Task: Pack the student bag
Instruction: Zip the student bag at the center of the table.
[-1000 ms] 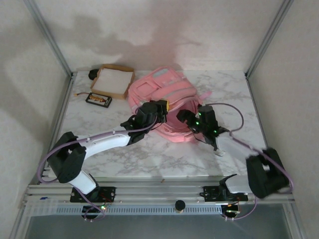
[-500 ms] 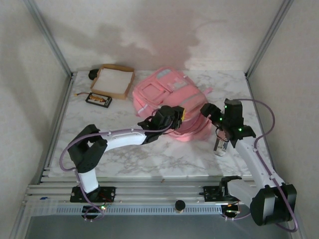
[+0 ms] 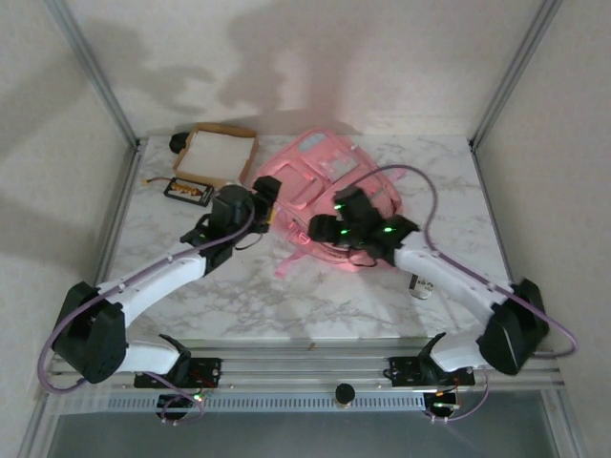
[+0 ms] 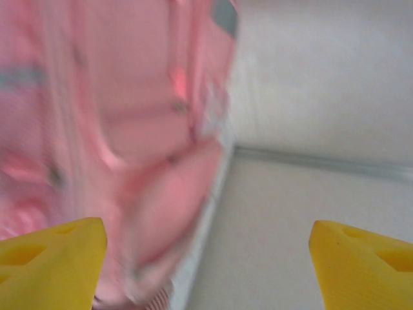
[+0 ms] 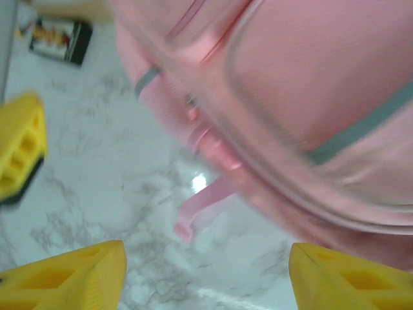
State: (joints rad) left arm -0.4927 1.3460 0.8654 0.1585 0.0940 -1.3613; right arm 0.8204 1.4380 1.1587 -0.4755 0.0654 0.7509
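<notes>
Top external view: the right gripper point(image 3: 329, 227) hangs over the 6 o'clock edge of the student bag point(image 3: 320, 176), fingers spread with nothing between them. The left gripper point(image 3: 263, 200) sits at the bag's 9 o'clock side, fingers likewise wide apart and empty. The bag lies toward 12 o'clock on the marble table point(image 3: 239, 296): pink, front pockets up, pale grey panel, one loose strap point(image 3: 291, 260) trailing to 7 o'clock.

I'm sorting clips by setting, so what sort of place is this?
Probably a robot lab test cell. The left arm and right arm are bolted to an aluminium rail at the edge of a marble-look table, with plain white panels walling it in.
</notes>
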